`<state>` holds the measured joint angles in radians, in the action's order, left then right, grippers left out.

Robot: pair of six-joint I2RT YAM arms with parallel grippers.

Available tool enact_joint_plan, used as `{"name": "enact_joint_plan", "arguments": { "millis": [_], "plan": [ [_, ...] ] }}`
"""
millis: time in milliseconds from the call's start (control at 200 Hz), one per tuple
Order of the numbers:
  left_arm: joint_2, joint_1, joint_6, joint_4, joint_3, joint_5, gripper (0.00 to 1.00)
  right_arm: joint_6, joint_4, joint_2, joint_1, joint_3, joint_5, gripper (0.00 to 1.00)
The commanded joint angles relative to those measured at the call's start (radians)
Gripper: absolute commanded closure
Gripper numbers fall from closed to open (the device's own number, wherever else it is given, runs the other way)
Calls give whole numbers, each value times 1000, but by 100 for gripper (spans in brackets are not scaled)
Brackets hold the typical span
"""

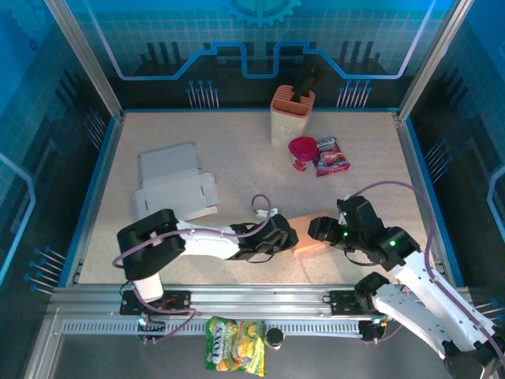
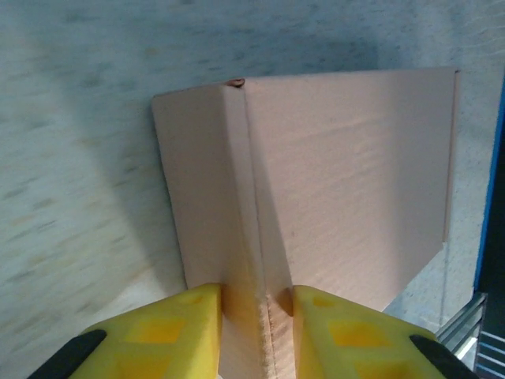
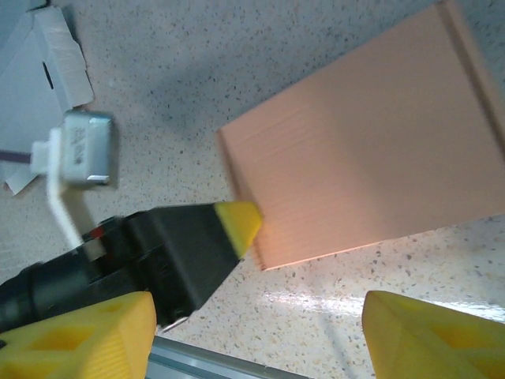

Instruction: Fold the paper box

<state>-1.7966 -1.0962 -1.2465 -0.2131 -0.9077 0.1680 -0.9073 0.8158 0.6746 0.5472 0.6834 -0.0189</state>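
A salmon-pink paper box (image 1: 306, 237) lies flat on the speckled table near the front edge, between my two grippers. My left gripper (image 2: 256, 304) is part open at the left edge of the paper box (image 2: 347, 181), its yellow fingers (image 2: 177, 324) not yet closed on it. In the top view the left gripper (image 1: 289, 236) reaches in from the left. My right gripper (image 3: 256, 332) hangs open well above the right part of the box (image 3: 371, 150), nothing between its fingers. The left gripper's yellow fingertip (image 3: 238, 224) touches the box corner.
A white unfolded cardboard box (image 1: 175, 188) lies at the left. At the back stand a peach holder (image 1: 293, 113), a pink cup (image 1: 302, 150) and a snack packet (image 1: 331, 155). A yellow snack bag (image 1: 235, 355) lies below the front rail. The metal rail (image 3: 221, 365) runs close by.
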Motion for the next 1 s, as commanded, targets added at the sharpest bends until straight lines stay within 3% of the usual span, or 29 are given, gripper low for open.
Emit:
{"name": "enact_joint_plan", "arguments": {
  "millis": [0,210,335,555,660,800,885,995],
  "plan": [
    [-102,-5,37,11,-114,3,75,29,92,-45,13,41,83,30],
    [-288,-2,58,-19,-330,-44,76,38,166,-100,9,60,137,30],
    [-316,-1,92,-2,-405,-57,74,45,185,-121,8,62,149,30],
    [-99,14,179,84,-291,21,58,108,138,-161,7,64,68,28],
    [79,50,212,186,-173,74,57,133,100,-171,8,52,-4,28],
    [334,209,253,387,13,56,57,138,18,-149,21,16,-120,29],
    [464,391,302,491,115,-17,58,126,-32,-110,68,3,-139,30],
    [591,643,416,613,192,-54,60,94,-78,-57,194,11,-51,30]
  ]
}}
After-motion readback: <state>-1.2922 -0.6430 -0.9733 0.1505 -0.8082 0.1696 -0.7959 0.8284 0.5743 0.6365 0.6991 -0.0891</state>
